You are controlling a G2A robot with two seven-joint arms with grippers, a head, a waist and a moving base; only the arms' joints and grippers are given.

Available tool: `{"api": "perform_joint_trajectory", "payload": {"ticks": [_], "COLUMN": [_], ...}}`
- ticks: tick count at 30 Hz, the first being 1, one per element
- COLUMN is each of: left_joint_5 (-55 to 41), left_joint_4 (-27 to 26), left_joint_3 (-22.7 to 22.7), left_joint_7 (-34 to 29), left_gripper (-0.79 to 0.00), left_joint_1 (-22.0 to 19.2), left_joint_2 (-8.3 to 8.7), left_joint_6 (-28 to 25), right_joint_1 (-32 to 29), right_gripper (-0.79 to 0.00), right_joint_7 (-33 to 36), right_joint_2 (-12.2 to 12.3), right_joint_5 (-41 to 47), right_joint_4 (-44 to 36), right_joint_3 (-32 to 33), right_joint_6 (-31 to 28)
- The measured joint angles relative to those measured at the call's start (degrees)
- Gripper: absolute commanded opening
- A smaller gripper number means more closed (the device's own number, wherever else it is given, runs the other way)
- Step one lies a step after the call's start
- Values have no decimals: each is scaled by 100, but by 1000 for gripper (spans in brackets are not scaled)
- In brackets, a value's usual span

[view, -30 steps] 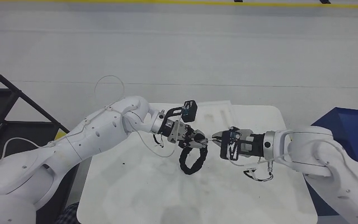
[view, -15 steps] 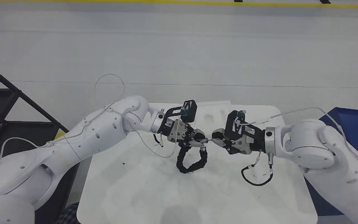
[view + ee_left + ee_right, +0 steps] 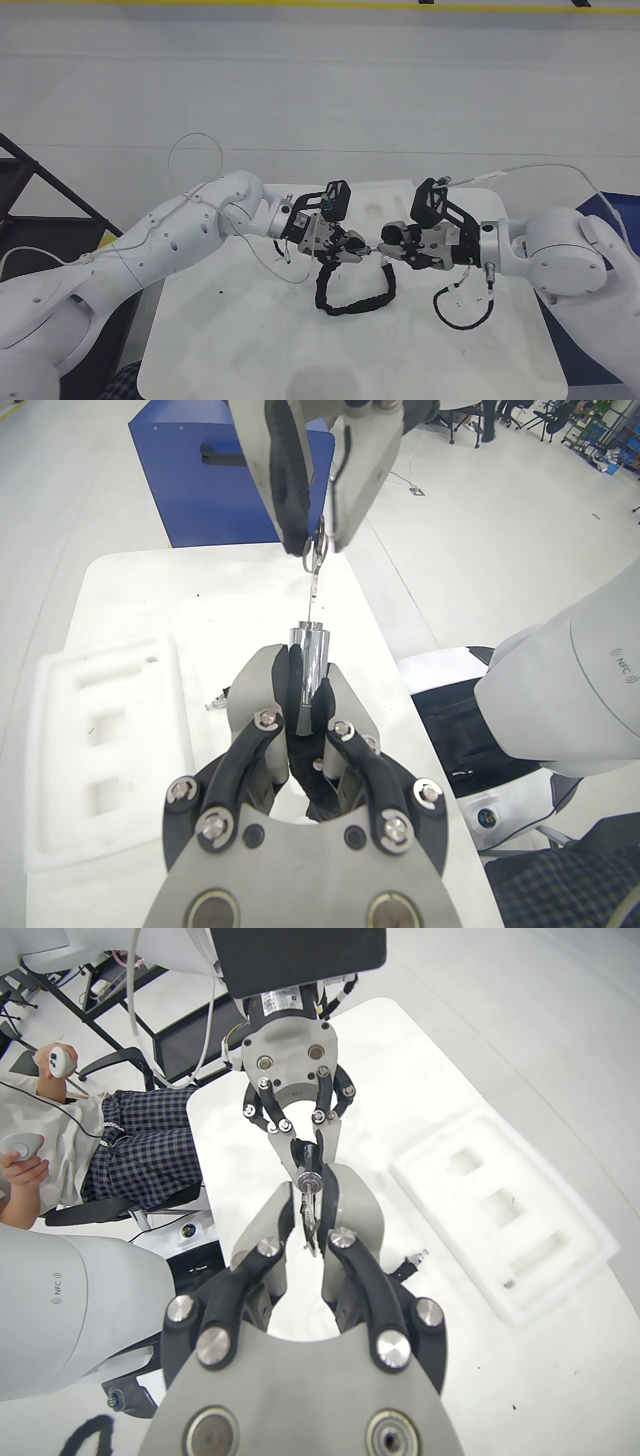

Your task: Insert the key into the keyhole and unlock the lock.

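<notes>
Top view: two white arms meet tip to tip above the white, round-cornered table (image 3: 250, 340).
Left gripper (image 3: 344, 249): fingers clamped tight on the shiny chrome cylinder lock (image 3: 309, 662), pointing toward the other arm.
Lock position: held off the table between the black finger pads, with its end face turned toward the thin silver key (image 3: 314, 592).
Cable (image 3: 350, 305): thick and black, sagging from under the lock in a U-shaped curve; its other end comes up near the right gripper (image 3: 393, 247).
Key position: in line with the cylinder, hanging from a small metal ring (image 3: 315, 546), with its tip at the keyhole in the end face; how deep it sits cannot be told.
Right gripper: fingers parted and opening around the key's head and ring.
Foam tray (image 3: 52, 720): white block with three rectangular recesses, on the table's far side behind the grippers.
Blue cabinet (image 3: 185, 500): on the floor beyond the table's right end.
</notes>
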Motion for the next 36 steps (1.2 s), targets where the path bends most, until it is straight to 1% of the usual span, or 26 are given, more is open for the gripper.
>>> {"api": "perform_joint_trajectory", "payload": {"ticks": [8,13,17,23,29,30,32,33,36], "left_joint_5": [342,780,1077,1612,2182,2255,2363,2419,2456], "left_joint_4": [122,361,568,871,1341,1426,1540,1606,1750], "left_joint_3": [0,0,0,0,0,0,0,0,0], "left_joint_7": [136,280,262,81,23,44,62,74,111], "left_gripper": [-785,-785,-785,-785,-785,-733,-480,0,0], "left_joint_1": [107,292,508,852,1099,1124,1151,1164,1171], "left_joint_2": [21,-28,-97,-282,-583,-650,-747,-806,-929], "left_joint_6": [0,0,0,0,0,0,0,0,0], "right_joint_1": [-204,-382,-556,-739,-788,-788,-782,-776,-760], "right_gripper": [0,0,0,0,0,0,0,0,0], "right_joint_7": [-110,-194,-244,-286,-289,-298,-314,-324,-360], "right_joint_2": [40,81,114,145,147,144,137,132,118], "right_joint_5": [78,40,-31,-116,-180,-177,-170,-172,-189], "right_joint_4": [56,84,66,35,3,19,55,79,145], "right_joint_3": [298,560,750,959,1011,1004,986,968,921], "right_joint_6": [-198,-342,-421,-515,-531,-544,-574,-592,-637]}}
